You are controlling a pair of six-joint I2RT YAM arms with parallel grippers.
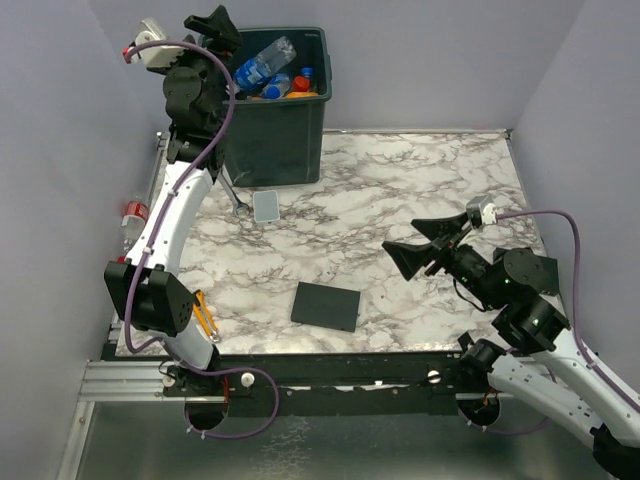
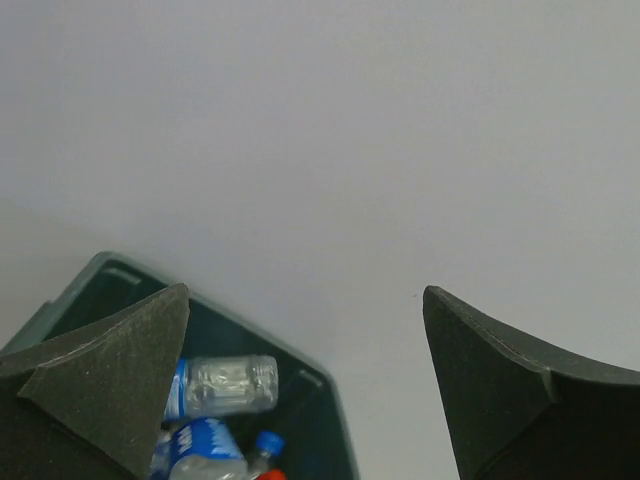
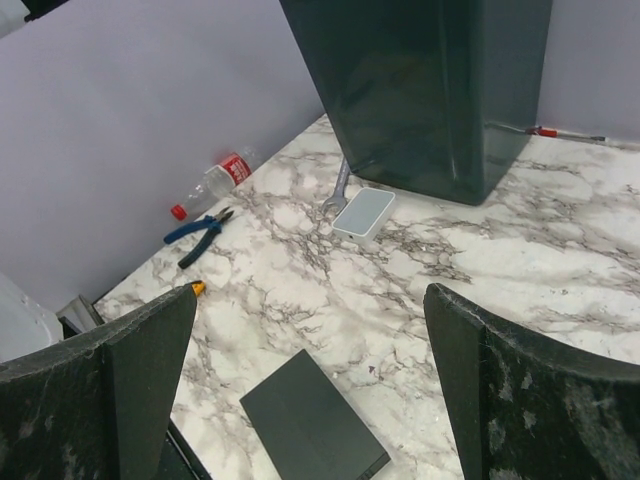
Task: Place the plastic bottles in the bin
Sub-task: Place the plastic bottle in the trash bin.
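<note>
Your left gripper (image 2: 306,295) hanging wide open over bin (image 1: 300,130), holding nothing, bottles (image 1: 265,60) sitting inside; your right gripper (image 3: 310,292) gaping too, empty. One red-label bottle (image 3: 215,182) lying by wall (image 3: 120,120).

Dark green bin (image 1: 275,140) — grey-veined white table (image 1: 400,180)

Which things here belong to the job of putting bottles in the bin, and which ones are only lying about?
For the job:
- bin
- bottles already inside it
- red-label bottle outside it

Lying about:
- wrench
- pliers
- black plate
- small white box
</note>
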